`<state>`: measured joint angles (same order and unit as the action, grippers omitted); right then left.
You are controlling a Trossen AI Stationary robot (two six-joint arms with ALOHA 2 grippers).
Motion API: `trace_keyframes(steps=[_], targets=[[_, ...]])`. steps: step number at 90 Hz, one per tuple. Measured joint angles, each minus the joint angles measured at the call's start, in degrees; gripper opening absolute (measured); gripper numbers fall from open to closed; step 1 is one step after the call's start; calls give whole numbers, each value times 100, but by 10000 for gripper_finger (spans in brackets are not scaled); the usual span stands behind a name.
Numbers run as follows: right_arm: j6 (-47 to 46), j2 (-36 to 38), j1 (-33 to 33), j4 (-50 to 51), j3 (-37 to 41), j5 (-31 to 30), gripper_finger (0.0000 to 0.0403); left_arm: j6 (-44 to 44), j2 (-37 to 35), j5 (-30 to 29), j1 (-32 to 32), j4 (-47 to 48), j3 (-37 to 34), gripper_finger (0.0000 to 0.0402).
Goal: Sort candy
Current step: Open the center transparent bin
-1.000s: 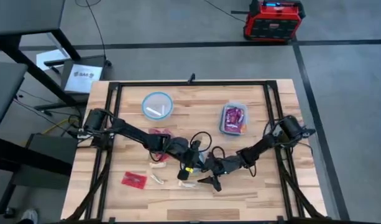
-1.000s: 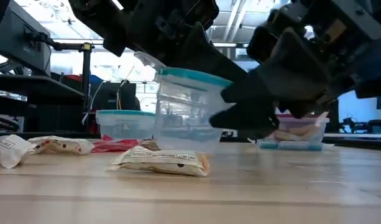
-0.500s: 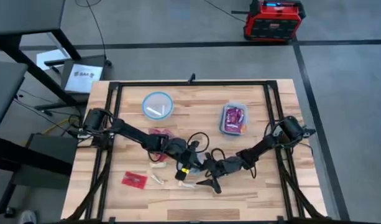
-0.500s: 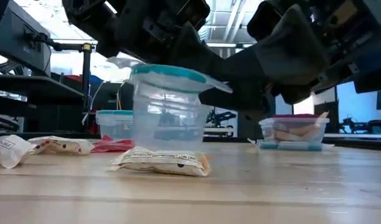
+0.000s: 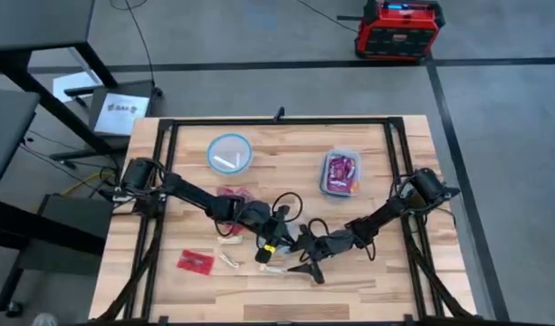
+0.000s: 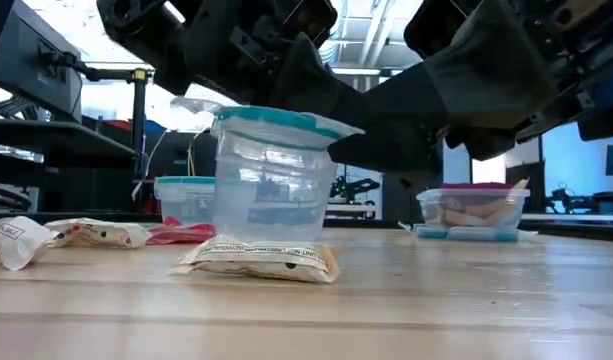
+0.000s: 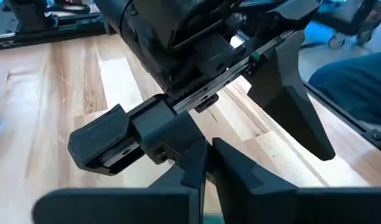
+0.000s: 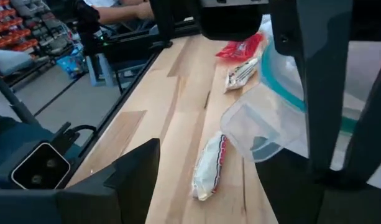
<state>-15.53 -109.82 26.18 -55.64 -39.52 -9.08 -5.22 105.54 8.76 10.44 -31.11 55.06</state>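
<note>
Lying closest to us in the low view, a cream-wrapped candy bar (image 6: 258, 260) rests flat on the wooden worktop (image 6: 416, 310), directly in front of a clear tub with a teal rim (image 6: 271, 178). We see the left gripper (image 5: 270, 243) above that tub, its fingers closed on the tub's rim, while the tub looks slightly tilted just above or at the boards; we cannot tell whether it touches them. The right gripper (image 5: 306, 264) sits just beside it near the front middle of the worktop, fingers spread wide with nothing between them.

Off to the left lie two more pale wrapped sweets (image 6: 56, 236), and from above we see a red packet (image 5: 195, 262) near the front left with a thin cream stick (image 5: 228, 260) just beside it. Another red packet (image 5: 230, 195) lies behind the left arm.

Farther back, a round blue-rimmed container (image 5: 229, 152) holds one white stick, and a rectangular container (image 5: 339, 172) on the right holds red and purple packets. Beyond the worktop, a red and black box (image 5: 397, 28) stands on the floor.
</note>
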Motion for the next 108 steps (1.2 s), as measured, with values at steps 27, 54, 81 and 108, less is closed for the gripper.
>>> trace_keyframes(steps=[27, 54, 81, 108], targets=[[1175, 1109, 65, 1952, -7, -303, 244, -116, -773, -261, 19, 1578, 477, 13], [2612, 1636, 86, 2858, -3, -2747, 244, 795, -2066, -1302, 359, 4701, 772, 13], [3901, 1517, -578, 3001, 6, -2786, 244, 1446, -2684, -2071, 719, 5195, 265, 13], [5452, 919, -605, 2926, -425, -2647, 244, 1511, -2669, -2085, 756, 5152, 106, 13]])
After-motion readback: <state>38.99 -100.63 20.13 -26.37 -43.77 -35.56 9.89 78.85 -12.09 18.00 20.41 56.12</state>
